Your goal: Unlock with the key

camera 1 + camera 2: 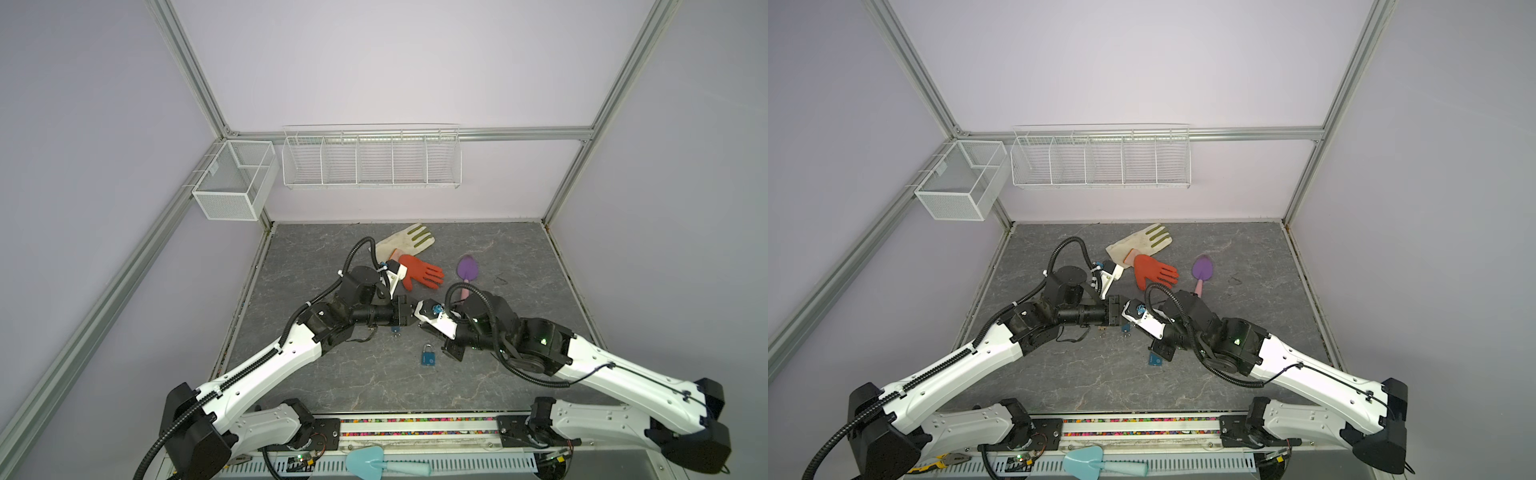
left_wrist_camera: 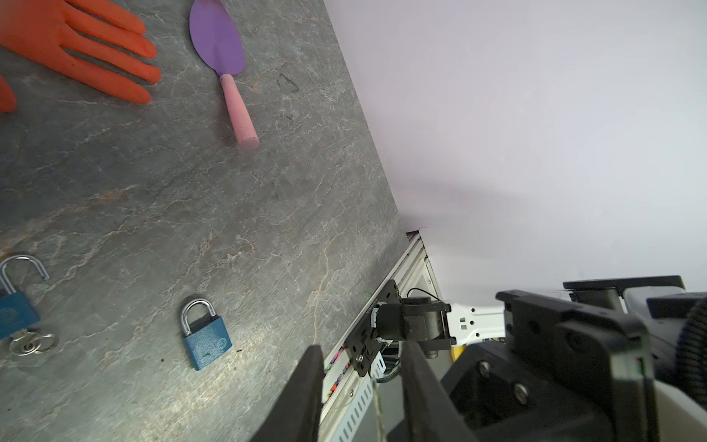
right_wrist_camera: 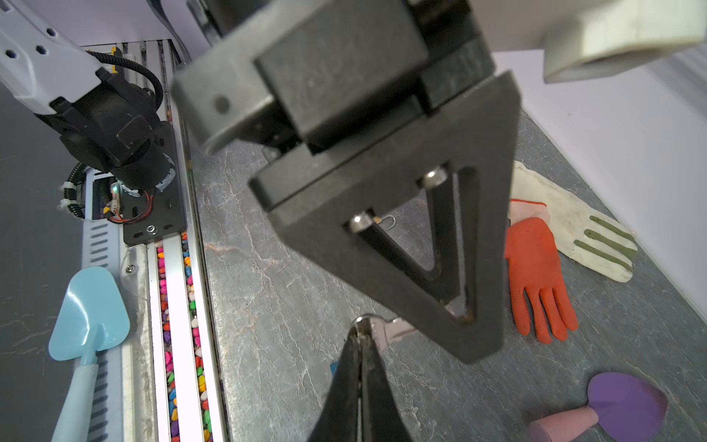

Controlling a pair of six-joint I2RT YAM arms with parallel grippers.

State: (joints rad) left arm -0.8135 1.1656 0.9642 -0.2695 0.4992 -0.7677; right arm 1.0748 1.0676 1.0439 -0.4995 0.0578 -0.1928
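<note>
Jaws of the right gripper [image 3: 361, 333] clench what looks like the key [image 3: 390, 330], aloft; the left gripper [image 2: 362, 346] gapes empty opposite, probably to regrip it. The closed padlock [image 2: 206, 338] lies on the worktop [image 1: 374, 386], front of centre.

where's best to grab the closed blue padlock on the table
Grip the closed padlock by its blue body, coming from above with the jaws across its two side edges. It lies flat on the table with those edges free; the thin rounded shackle would likely slip.
</note>
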